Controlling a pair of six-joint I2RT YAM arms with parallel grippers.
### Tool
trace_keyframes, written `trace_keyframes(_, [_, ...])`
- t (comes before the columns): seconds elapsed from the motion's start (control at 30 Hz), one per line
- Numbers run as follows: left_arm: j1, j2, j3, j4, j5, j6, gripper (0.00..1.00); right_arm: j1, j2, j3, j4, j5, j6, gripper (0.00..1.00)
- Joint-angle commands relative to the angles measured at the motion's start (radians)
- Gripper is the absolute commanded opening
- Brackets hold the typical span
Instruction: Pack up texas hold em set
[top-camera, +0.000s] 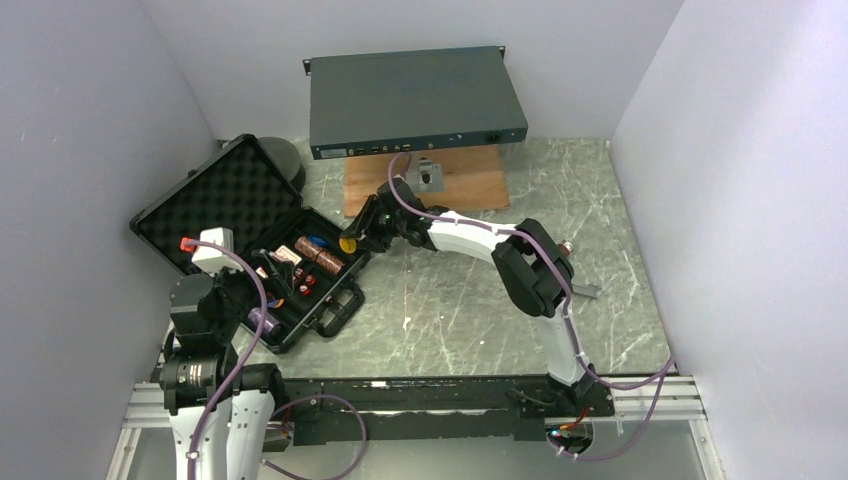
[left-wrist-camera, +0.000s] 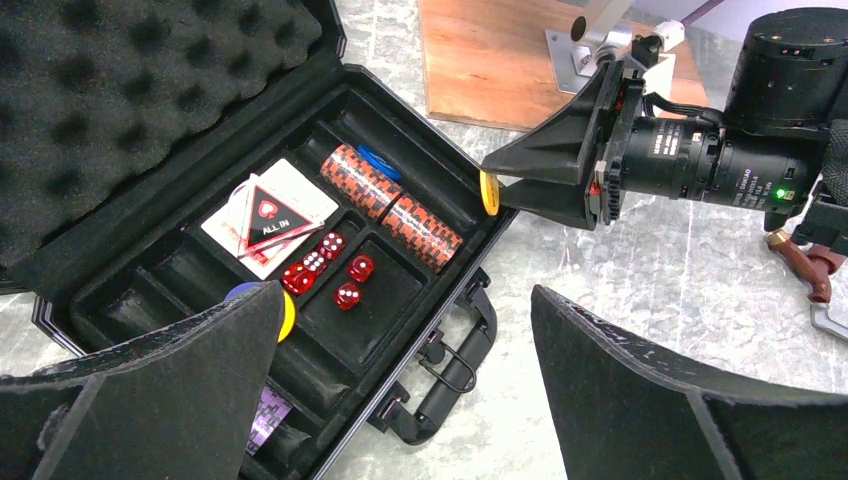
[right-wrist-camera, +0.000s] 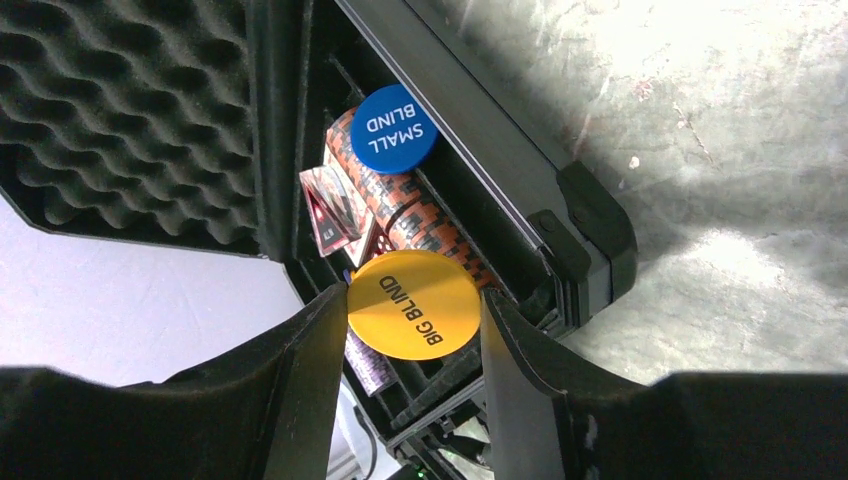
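pinching round yellow plastic big-blind button (right-wrist-camera: 414, 304), right gripper (right-wrist-camera: 415, 300) hovered over right rim of open black foam-lined case (top-camera: 225, 205); slots lay leftward.

Open case (left-wrist-camera: 120, 110) holds chip rolls (left-wrist-camera: 390, 205), red dice (left-wrist-camera: 325, 265), blue SMALL BLIND btn (right-wrist-camera: 393, 129); yellow BIG BLIND btn (right-wrist-camera: 414, 304) by rim.

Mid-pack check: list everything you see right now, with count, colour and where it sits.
Case: one, black, open, table's left.
Chip stacks: two, orange-black, case's far slot.
Small blind button: one, blue, beside the chip stacks.
Dice: five, red, case's middle.
All-in marker: one, red triangle, on a white card deck.
Big blind button: one, yellow, over the case's edge.
Rack unit: one, grey, rear.
Wooden board: one, brown, below the rack unit.
Table: grey, marbled.
Left gripper: open, over the case.
Right gripper: shut on the big blind button.
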Motion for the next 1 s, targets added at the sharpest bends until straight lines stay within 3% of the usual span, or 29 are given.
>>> trace_keyframes(0.0, [-0.003,-0.014,0.01,0.019,-0.013,0.009,1.0,0.009,0.02,0.065,0.046,-0.015,0.013,0.33])
trace_keyframes(0.2, [-0.004,-0.014,0.009,0.019,-0.012,0.009,1.0,0.014,0.043,0.078,0.046,-0.013,0.018,0.34])
trace_keyframes(0.6, [-0.005,-0.014,0.009,0.019,-0.014,0.009,1.0,0.016,0.056,0.071,0.098,-0.034,0.028,0.72])
trace_keyframes(0.97, [-0.003,-0.011,0.011,0.016,-0.021,0.009,1.0,0.015,0.029,0.051,0.093,-0.027,0.008,0.76])
